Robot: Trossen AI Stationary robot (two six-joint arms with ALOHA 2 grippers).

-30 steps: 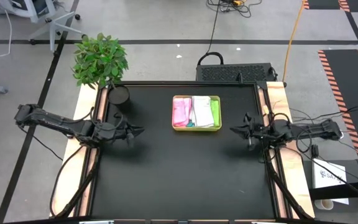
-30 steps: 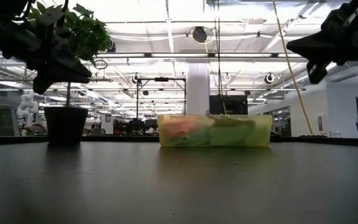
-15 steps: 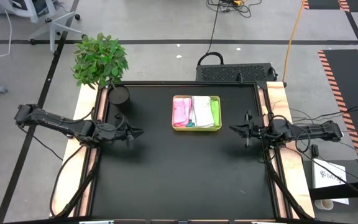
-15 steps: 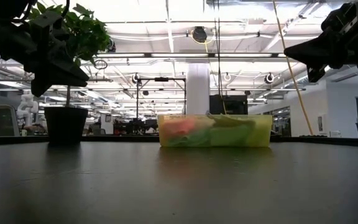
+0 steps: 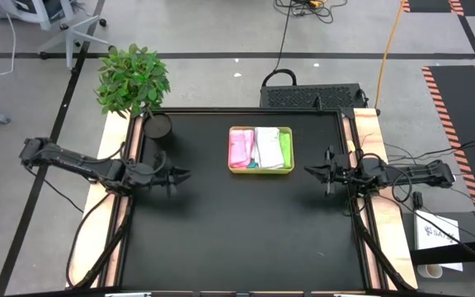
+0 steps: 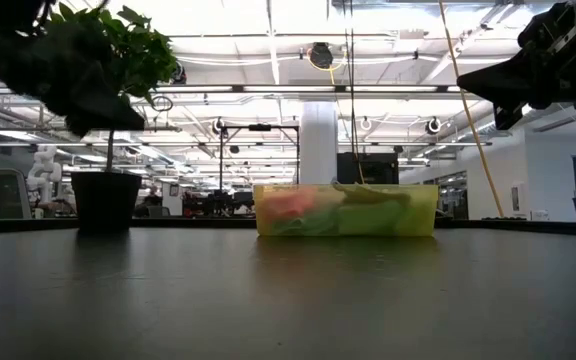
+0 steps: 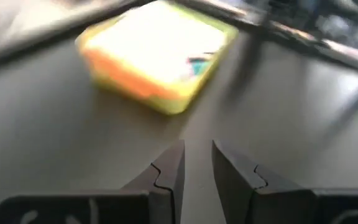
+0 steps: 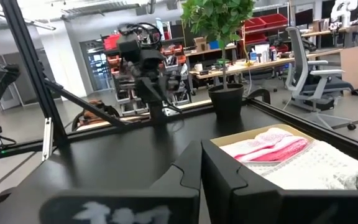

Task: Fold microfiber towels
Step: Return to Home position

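**Hanging wide over the black bench**

At its left edge the left gripper is hovering with fingers slightly parted. At the right edge the right gripper is hovering with fingers pressed together. Farther back, centred near the far edge, folded pink, white and lime green microfiber towels are lying inside the rigid yellow-green plastic tray.

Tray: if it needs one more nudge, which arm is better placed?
Right, probably. The right gripper hangs empty a short way off the tray, while the left gripper, also empty, is clearly farther from its side. Both are about level with the tray's front edge.
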